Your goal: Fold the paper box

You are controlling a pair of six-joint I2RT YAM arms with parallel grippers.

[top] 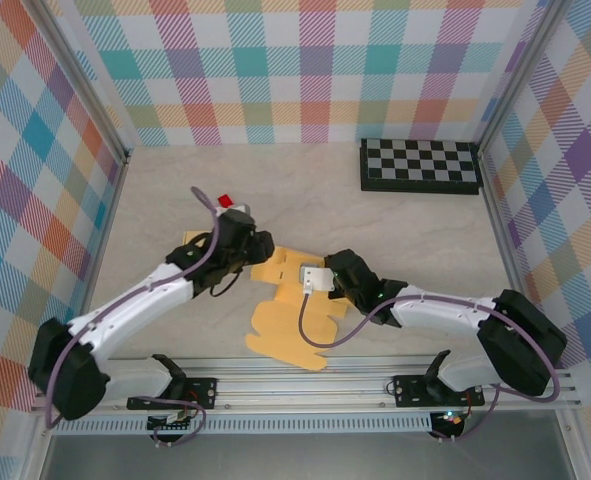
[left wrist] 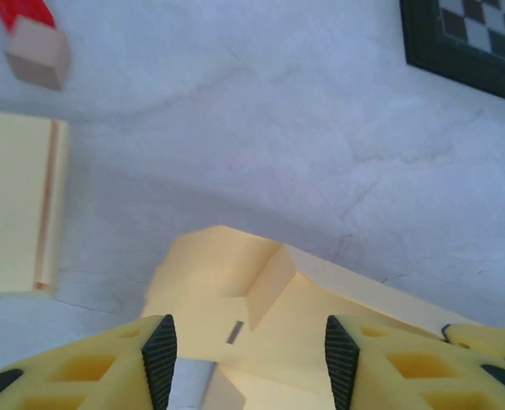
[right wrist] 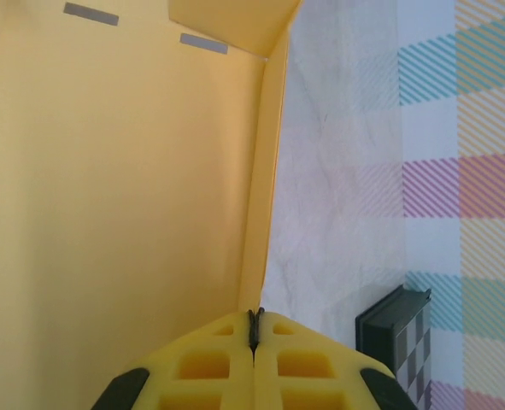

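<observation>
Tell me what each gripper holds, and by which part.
The right gripper pinches the box by the edge of an upright panel. The left gripper is open above the box, holding nothing.

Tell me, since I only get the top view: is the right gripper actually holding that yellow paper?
Observer: In its wrist camera the right gripper is shut, and an upright wall of the paper box runs into its seam, seemingly pinched.
Operator: And the left one?
Observer: The left gripper is open, its fingers apart, with a raised fold of the box ahead between them.
Operator: Any marks on the paper?
Observer: Two small grey strips on the inner face.
</observation>
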